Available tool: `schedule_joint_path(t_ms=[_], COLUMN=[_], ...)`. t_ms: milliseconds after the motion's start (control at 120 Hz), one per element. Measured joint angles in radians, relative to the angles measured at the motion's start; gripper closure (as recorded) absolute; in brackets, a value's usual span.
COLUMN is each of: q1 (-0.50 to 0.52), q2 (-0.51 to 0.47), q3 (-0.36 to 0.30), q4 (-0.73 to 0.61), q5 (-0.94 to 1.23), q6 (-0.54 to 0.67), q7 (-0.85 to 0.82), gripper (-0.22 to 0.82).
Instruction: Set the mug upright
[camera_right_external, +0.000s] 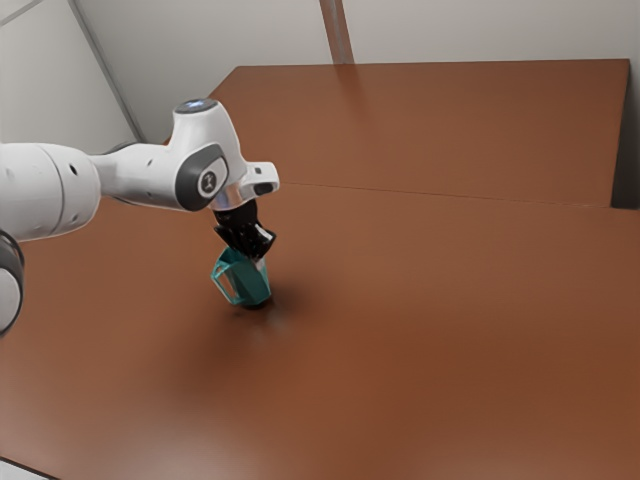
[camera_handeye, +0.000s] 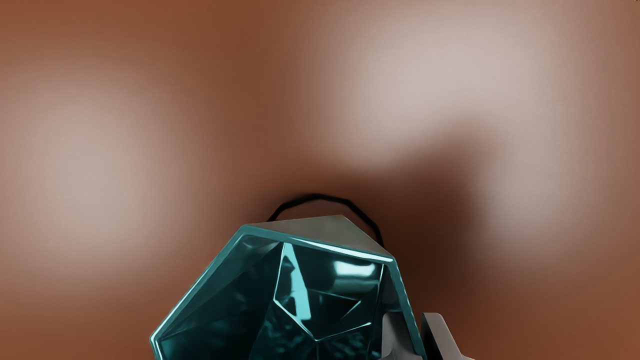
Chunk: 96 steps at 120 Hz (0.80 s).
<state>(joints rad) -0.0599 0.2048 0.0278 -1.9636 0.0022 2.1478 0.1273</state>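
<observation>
Across the brown table (camera_right_external: 430, 340) comes the white arm (camera_right_external: 208, 165), and the teal mug (camera_right_external: 250, 282) hangs right below its black gripper (camera_right_external: 262, 258), mouth up, long axis seemingly leaning off vertical, handle (camera_right_external: 214, 273) toward the exterior view's left. It's gripped by the wall (camera_handeye: 406, 300), one finger inside, one outside, and that lean decides the righting!

Table (camera_right_external: 450, 350): brown, across most of the exterior view
Wall (camera_right_external: 480, 30): pale, along the top
Strip (camera_right_external: 337, 30): brown, narrow, top centre
</observation>
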Motion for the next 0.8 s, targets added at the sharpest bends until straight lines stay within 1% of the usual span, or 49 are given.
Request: schedule_joint_path(t_ms=[42,175,225,342,408,542,800], q1=[0.0,0.0,0.0,0.0,0.0,0.0,0.0], q2=[0.002,0.003,-0.001,-0.03,-0.057,-0.082,-0.082], q3=[-0.002,-0.005,-0.005,-0.007,-0.007,-0.006,-0.005], q4=[-0.002,-0.003,-0.003,-0.003,0.009,0.106,0.399], q5=[-0.002,-0.008,-0.009,-0.017,-0.023,-0.046,-0.068], q6=[0.001,0.003,0.002,-0.005,-0.02,-0.103,-0.339], q7=[-0.004,-0.015,-0.019,-0.026,-0.028,-0.03,-0.033], gripper=[0.73,0.44,0.35,0.2,0.15,0.08,0.02])
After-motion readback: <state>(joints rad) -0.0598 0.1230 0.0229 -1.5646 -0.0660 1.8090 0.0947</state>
